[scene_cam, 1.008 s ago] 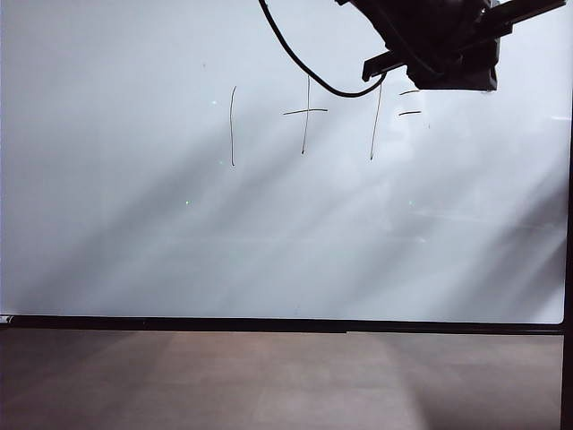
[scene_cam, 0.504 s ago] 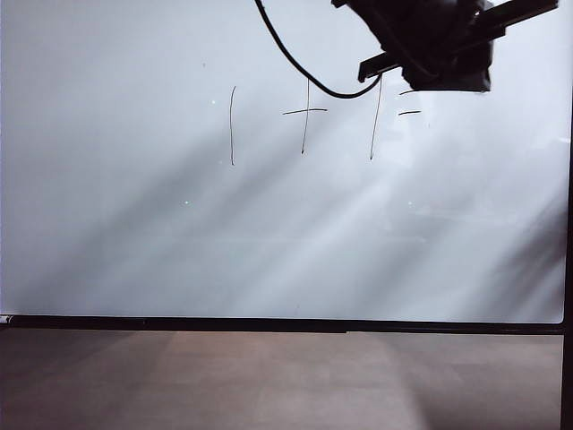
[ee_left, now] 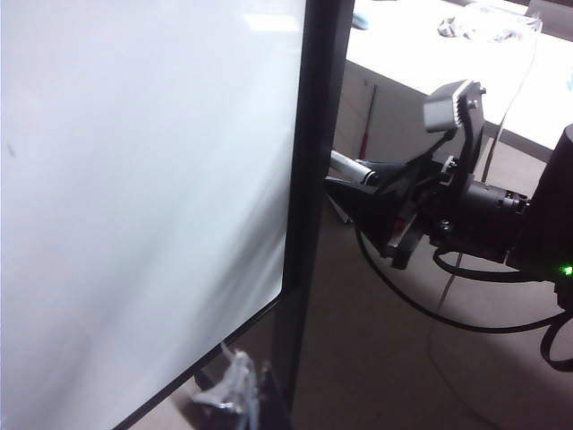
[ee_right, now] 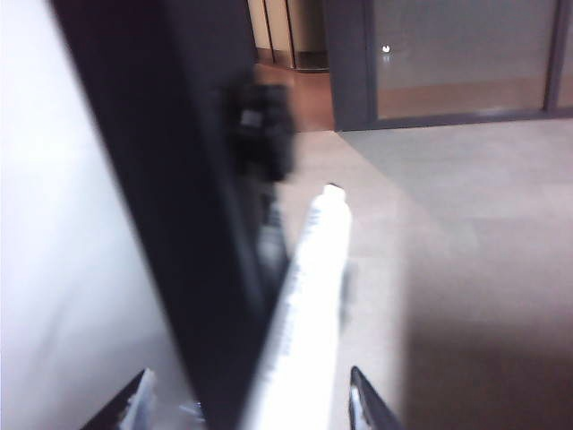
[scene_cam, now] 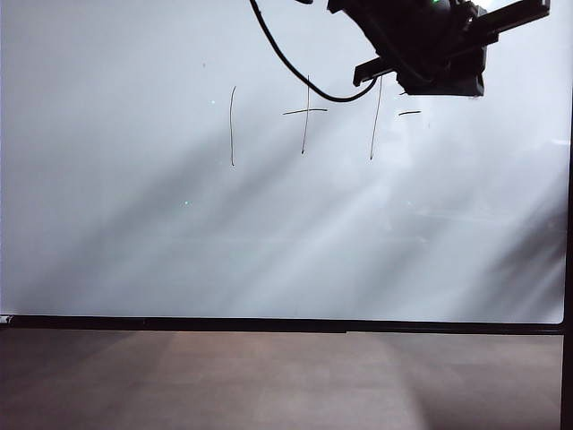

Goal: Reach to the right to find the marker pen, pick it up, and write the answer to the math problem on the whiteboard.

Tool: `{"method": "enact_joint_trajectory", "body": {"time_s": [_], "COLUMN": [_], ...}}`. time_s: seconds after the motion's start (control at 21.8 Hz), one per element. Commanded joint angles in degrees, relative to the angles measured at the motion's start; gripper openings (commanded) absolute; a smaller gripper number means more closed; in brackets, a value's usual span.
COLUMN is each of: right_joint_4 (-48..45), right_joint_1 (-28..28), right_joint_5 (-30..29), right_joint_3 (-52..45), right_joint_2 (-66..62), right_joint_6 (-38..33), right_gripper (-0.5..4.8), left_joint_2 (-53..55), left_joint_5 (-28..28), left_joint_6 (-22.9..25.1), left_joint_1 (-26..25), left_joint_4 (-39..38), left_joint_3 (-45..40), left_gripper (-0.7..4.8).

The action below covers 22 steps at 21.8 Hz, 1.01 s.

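My right hand (ee_right: 251,401), wide open and empty at the whiteboard's (ee_right: 54,269) right edge, spans both the marker pen (ee_right: 309,278) and the black frame (ee_right: 170,224), so I might clamp the frame too; left hand shut, higher up.

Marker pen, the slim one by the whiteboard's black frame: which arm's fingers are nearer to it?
Right. The right gripper's open fingers flank the slim pale marker pen; the left gripper is shut, higher up, its camera watching from farther off.
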<state>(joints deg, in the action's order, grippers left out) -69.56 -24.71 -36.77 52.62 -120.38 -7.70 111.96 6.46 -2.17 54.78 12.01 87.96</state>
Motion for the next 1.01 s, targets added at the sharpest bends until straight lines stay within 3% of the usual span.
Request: {"method": "enact_joint_trajectory", "body": {"time_s": [0.05,0.41,0.55,0.69,0.73,0.87,1.01], "right_joint_4": [-1.01,-1.25,-1.22,-1.27,-1.25,-1.42,-1.4], "right_joint_1": [0.76,0.92,0.96,0.96,0.98,0.98,0.98], "right_joint_5": [2.67,5.2,5.62,6.78,7.15,7.17,7.13], "right_joint_3": [0.2,0.2,0.2,0.2,0.2,0.22,0.74], "right_joint_2": [0.17,0.17,0.17,0.17,0.17,0.17,0.17], "right_joint_6": [0.61,0.66,0.66,0.66,0.66,0.66,0.57], "right_gripper": [2.69,2.6,2.11,2.08,1.96,0.81,0.28], "left_joint_2": [-0.04,-0.04,-0.04,-0.04,-0.04,-0.04,-0.04], "left_joint_5": [-0.09,-0.07,-0.07,-0.07,-0.07,-0.07,-0.07], "left_joint_6": [0.2,0.2,0.2,0.2,0.2,0.2,0.2], "left_joint_1": [0.04,0.04,0.0,0.0,-0.02,-0.02,-0.02], "left_joint_4": [0.79,0.87,0.87,0.87,0.87,0.85,0.87], "left_joint_3": [0.11,0.11,0.11,0.09,0.09,0.11,0.09], "left_gripper": [-0.04,-0.04,-0.04,-0.04,-0.04,-0.04,-0.04]}}
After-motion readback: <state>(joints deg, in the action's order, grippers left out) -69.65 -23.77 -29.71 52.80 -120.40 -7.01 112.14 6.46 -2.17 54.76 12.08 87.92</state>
